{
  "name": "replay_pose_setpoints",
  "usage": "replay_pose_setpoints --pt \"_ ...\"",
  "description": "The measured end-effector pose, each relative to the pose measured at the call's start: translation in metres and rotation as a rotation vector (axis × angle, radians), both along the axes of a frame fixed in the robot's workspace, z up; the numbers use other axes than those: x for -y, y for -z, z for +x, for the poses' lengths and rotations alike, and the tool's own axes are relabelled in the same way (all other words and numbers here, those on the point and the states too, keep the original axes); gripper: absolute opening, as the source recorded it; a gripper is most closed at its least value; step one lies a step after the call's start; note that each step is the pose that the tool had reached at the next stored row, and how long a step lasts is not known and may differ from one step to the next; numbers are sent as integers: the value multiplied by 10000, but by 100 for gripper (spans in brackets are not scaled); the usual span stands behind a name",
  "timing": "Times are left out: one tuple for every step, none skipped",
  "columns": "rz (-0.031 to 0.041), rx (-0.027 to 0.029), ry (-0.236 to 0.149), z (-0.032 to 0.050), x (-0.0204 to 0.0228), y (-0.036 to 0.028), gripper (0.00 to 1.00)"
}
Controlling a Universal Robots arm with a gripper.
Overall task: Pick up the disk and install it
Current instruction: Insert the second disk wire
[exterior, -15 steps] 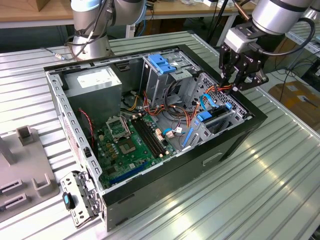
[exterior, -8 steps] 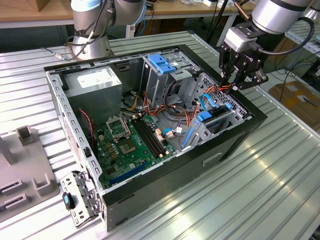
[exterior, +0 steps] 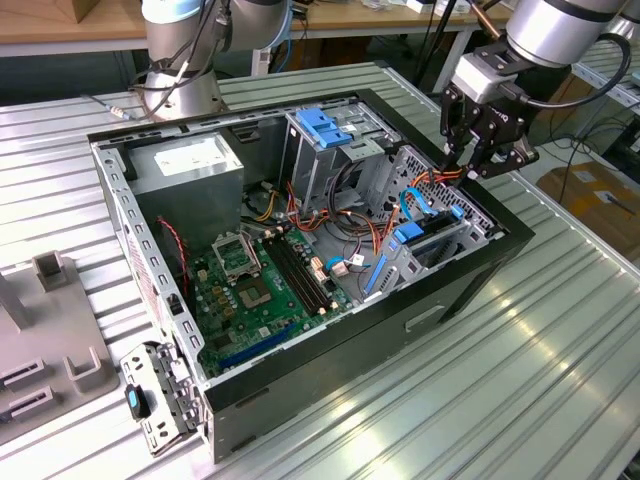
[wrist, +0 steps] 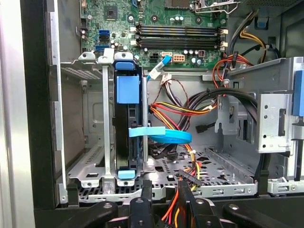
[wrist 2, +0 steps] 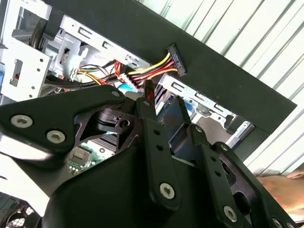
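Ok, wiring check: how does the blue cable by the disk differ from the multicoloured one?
The blue data cable is one flat ribbon; the power cable is a bundle of red, yellow and black wires. The data cable curls beside the disk; the power cable ends in a black connector. The power cable's end lies outside the drive cage.
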State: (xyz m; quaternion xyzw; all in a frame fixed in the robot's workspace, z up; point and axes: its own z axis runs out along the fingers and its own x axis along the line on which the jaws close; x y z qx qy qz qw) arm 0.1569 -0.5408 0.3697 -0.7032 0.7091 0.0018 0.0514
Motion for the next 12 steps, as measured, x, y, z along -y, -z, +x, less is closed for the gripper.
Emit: replay_pose_setpoints --pt "0 0 1 0 1 0 36" --pt "0 0 0 1 1 0 36" --pt "0 0 -1 2 1 0 36" --pt "0 0 -1 2 1 0 36" --pt "-1 0 -12 2 1 0 36" --pt "-1 0 -39 3 1 0 36" --pt "-1 0 -125 4 1 0 36" --pt "-1 0 -266 5 1 0 36" --pt "0 0 -353 5 1 0 36" --pt "-1 0 -418 6 1 0 36" --pt "-1 0 -513 7 1 0 36" --pt "0 0 -580 7 1 0 36"
